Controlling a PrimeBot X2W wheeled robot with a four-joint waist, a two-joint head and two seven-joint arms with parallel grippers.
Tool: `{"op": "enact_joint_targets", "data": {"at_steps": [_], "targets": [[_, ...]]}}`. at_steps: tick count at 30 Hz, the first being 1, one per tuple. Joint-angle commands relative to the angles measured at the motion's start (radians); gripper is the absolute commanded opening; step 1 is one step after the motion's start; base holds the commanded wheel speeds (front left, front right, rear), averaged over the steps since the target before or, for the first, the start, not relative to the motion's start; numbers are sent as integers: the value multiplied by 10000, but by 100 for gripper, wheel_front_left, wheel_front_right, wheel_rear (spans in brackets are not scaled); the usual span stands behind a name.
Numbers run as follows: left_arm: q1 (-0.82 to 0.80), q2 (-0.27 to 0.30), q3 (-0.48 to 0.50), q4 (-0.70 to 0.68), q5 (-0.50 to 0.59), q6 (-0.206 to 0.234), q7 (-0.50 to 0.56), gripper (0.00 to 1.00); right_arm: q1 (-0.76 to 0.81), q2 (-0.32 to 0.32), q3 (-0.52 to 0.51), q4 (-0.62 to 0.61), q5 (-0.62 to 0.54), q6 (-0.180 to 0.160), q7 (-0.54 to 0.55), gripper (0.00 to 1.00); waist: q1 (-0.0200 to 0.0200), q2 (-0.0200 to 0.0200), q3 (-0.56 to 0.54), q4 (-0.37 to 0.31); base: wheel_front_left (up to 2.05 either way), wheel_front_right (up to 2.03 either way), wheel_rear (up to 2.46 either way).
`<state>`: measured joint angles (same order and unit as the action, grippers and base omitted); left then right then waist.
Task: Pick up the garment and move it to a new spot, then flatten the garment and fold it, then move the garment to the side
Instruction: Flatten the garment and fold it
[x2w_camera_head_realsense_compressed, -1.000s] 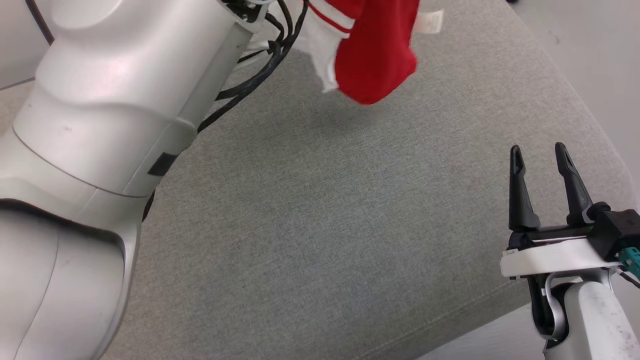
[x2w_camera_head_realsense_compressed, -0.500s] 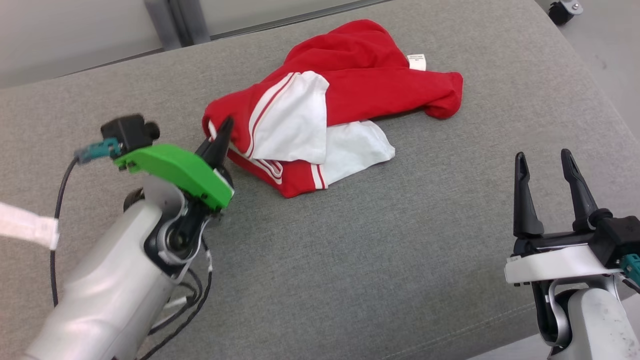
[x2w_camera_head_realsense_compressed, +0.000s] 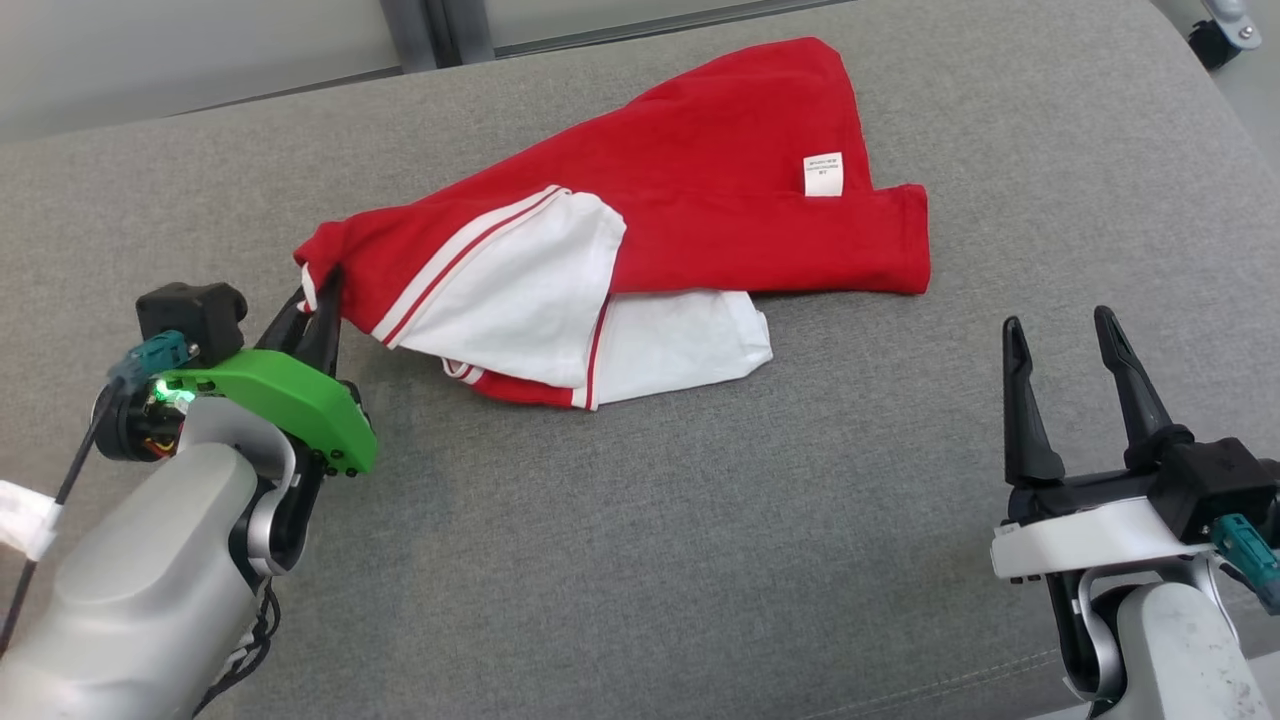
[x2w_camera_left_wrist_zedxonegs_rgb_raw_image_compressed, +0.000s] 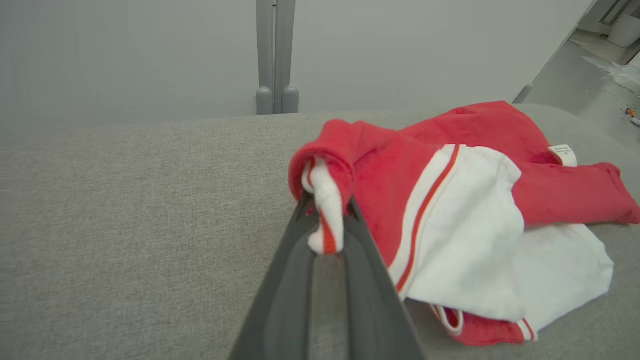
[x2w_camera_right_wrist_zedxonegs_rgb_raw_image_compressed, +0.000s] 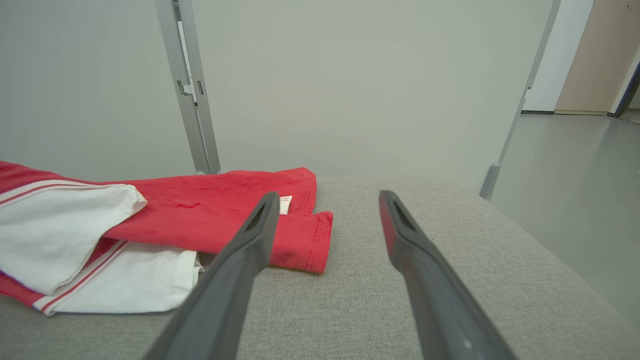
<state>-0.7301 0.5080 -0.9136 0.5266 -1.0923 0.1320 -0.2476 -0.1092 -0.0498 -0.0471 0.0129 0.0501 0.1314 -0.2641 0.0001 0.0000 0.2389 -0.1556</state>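
Note:
The garment (x2w_camera_head_realsense_compressed: 690, 210) is a red shirt with white sleeves and striped trim, lying crumpled on the grey cushion (x2w_camera_head_realsense_compressed: 640, 520). My left gripper (x2w_camera_head_realsense_compressed: 318, 292) is shut on the garment's left edge, and the left wrist view shows a red-and-white fold (x2w_camera_left_wrist_zedxonegs_rgb_raw_image_compressed: 327, 220) pinched between its fingers. That corner is lifted a little while the remainder rests on the cushion. At the lower right, my right gripper (x2w_camera_head_realsense_compressed: 1060, 330) stands open above bare cushion, apart from the garment. In the right wrist view the garment (x2w_camera_right_wrist_zedxonegs_rgb_raw_image_compressed: 210, 220) lies ahead and left of the right gripper (x2w_camera_right_wrist_zedxonegs_rgb_raw_image_compressed: 327, 200).
A pale wall panel with a grey metal post (x2w_camera_left_wrist_zedxonegs_rgb_raw_image_compressed: 275, 55) stands behind the cushion. The cushion's rounded right edge (x2w_camera_head_realsense_compressed: 1225, 130) drops to the floor, where a caster wheel (x2w_camera_head_realsense_compressed: 1215, 35) shows. Bare cushion stretches across the front.
The head camera has swung, bringing more of the cushion into view. My left gripper has pulled the garment's edge leftward, and the garment has spread out flatter and wider. The right gripper has shifted a little sideways.

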Motion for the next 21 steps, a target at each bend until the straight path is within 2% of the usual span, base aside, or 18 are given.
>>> {"op": "enact_joint_targets", "data": {"at_steps": [1,3,5,10,12,16,21], "targets": [[-129,-136,21,142,360,160,-108,100,-135,-15,29,4,-36,-14,-4,100,-1,0,48,47,0,0,0],[-153,-309,71,250,929,350,-171,100,-156,-13,63,22,-38,-14,-4,100,-1,0,48,69,0,0,0],[-153,-433,482,-33,1857,769,-196,100,-110,-12,36,-3,-54,-14,-4,100,-1,0,40,135,0,0,0],[973,-820,1431,-1376,4652,1874,-170,100,49,-10,-60,14,-74,-14,-4,100,-1,0,4,356,0,0,0],[1453,-1125,1684,-1967,5439,2033,-172,100,91,-10,-67,21,-24,-14,-4,100,-1,0,-30,473,0,0,0],[2395,-1666,1669,-2482,6640,1684,-163,100,96,-9,120,76,22,-14,-4,100,-1,0,-81,634,0,0,0],[2635,-2385,1474,-1882,7392,928,-164,100,-141,-13,217,39,-41,-14,-4,100,-1,0,14,677,0,0,0]]}}
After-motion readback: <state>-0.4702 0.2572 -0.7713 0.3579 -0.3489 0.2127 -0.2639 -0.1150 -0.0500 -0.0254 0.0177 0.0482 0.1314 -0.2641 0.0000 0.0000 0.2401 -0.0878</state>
